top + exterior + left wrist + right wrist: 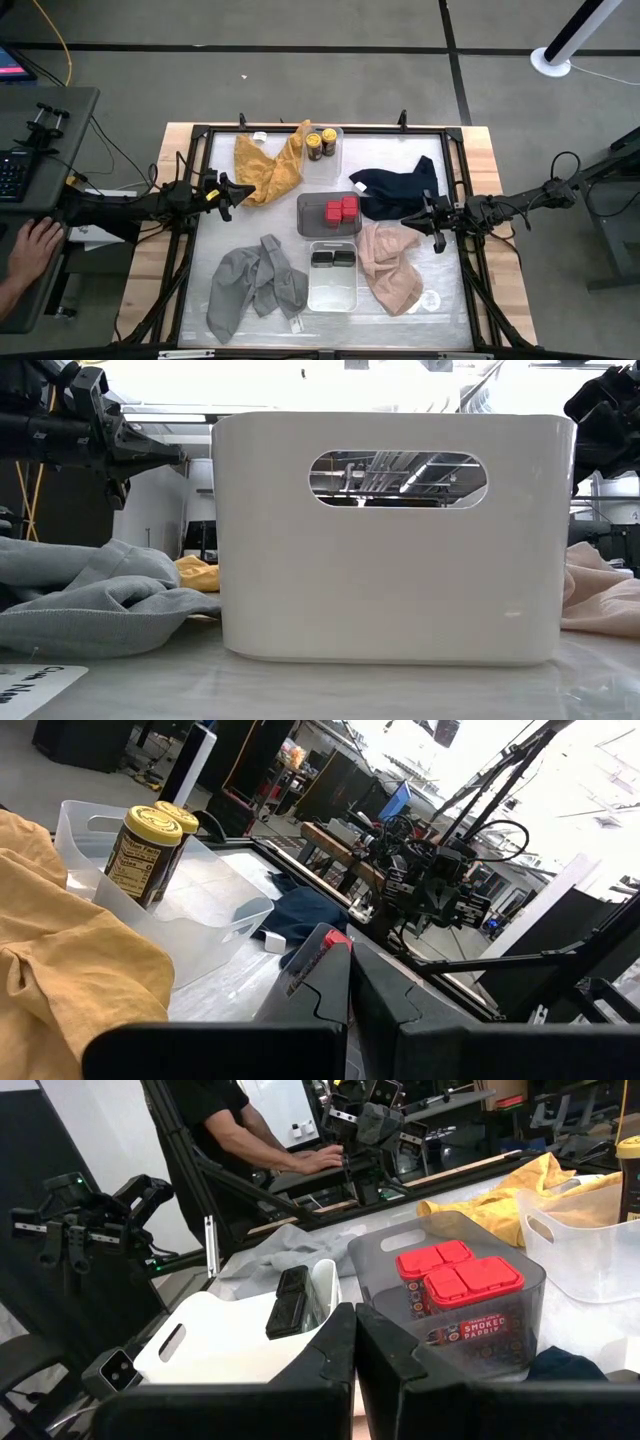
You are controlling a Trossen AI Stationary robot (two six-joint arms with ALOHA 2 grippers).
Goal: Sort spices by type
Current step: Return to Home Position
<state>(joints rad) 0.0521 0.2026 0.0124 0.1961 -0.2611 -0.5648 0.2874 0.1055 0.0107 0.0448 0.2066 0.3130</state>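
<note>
Two dark jars with yellow lids [320, 143] [150, 850] stand in a clear tray [336, 160] at the table's far side. Two red tins [341, 211] [458, 1285] sit in a grey tray [312, 218] at the centre. Two flat black tins [332, 260] [290, 1300] lie in a white tray [332, 292] nearer the front. My left gripper [226, 196] [350, 960] hovers shut over the table's left part, beside the yellow cloth. My right gripper [408, 220] [355, 1320] hovers shut to the right of the grey tray. Neither holds anything.
A yellow cloth [265, 170], a navy cloth [395, 190], a pink cloth [390, 262] and a grey cloth [255, 285] lie around the trays. A white bin [395, 535] fills the low view. A person's hand [30, 250] rests at a desk left of the table.
</note>
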